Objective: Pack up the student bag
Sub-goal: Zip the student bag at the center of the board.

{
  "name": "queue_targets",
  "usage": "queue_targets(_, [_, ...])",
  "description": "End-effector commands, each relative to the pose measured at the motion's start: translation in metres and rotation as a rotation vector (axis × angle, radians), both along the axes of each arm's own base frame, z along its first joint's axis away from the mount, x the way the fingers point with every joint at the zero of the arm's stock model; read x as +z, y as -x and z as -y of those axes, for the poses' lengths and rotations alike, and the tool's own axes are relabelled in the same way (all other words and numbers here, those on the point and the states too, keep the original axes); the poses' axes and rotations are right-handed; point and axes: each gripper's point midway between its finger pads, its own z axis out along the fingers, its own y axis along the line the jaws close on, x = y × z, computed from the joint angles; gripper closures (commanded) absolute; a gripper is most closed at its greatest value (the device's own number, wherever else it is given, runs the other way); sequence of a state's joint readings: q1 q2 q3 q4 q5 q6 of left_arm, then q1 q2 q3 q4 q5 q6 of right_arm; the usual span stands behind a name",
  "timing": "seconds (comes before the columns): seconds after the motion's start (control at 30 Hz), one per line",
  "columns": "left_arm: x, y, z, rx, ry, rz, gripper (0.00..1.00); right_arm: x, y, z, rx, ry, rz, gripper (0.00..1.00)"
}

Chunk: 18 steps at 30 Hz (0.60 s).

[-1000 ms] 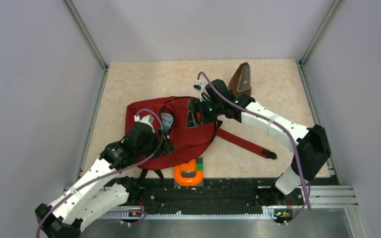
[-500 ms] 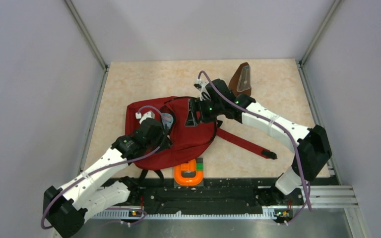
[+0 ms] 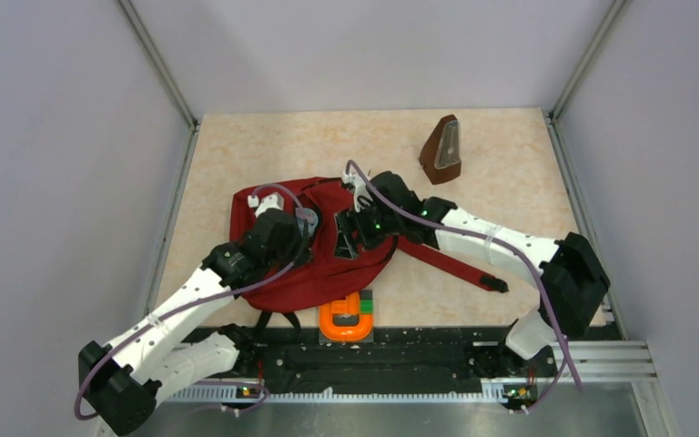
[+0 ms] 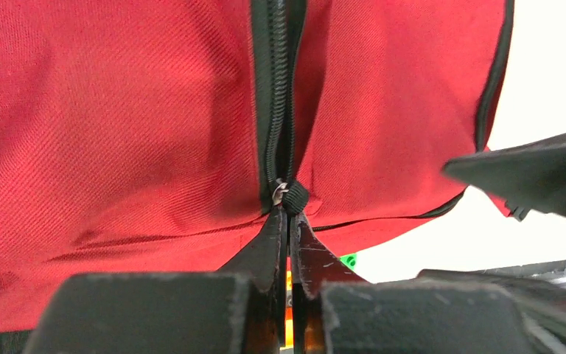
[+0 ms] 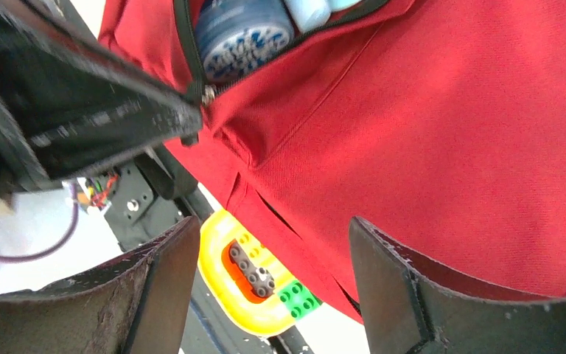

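My left hand [image 3: 298,235] has just snapped from wide apart to fully together, after sliding up the student bag [image 3: 328,269]. My left wrist view shows the fingertips meeting right under the zipper slider [image 4: 290,196], touching it. I cannot tell whether a pull tab is actually pinched between them. I take this as the start of working the zipper, not of loading anything.

The bag lies flat on the worktop [image 3: 264,146], mid-left, with its long strap [image 3: 446,259] trailing right.

My right hand [image 3: 348,238] has dropped a little lower over the bag, and its fingers stand apart, gripping nothing.

My right wrist view shows a blue-patterned container [image 5: 242,29] already inside the open mouth. It also shows the orange-and-yellow toy [image 5: 254,274] just beside the bag's near edge. The top view alone shows the metronome standing well apart, unpacked.
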State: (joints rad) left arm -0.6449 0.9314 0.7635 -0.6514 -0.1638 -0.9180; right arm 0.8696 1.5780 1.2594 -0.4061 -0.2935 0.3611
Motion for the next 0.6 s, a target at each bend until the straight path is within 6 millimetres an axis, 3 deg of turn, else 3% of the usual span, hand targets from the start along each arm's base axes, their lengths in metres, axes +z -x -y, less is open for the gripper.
queue_targets(0.0, [0.04, -0.018, 0.007, -0.014, 0.03, 0.128, 1.0, 0.03, -0.001, -0.014, 0.051, -0.142, 0.213, 0.28])
queue_targets(0.07, [0.043, -0.015, 0.006, -0.008, 0.029, 0.11, 1.0, 0.04, -0.002, -0.022, 0.09, -0.205, 0.268, 0.28])
queue_targets(0.4, [0.07, -0.012, -0.011, -0.043, -0.03, 0.214, 1.0, 0.035, -0.008, -0.055, 0.16, -0.29, 0.422, 0.28])
queue_targets(0.57, [0.073, -0.009, -0.005, -0.098, -0.022, 0.211, 1.0, 0.023, 0.001, -0.081, 0.212, -0.25, 0.446, 0.27])
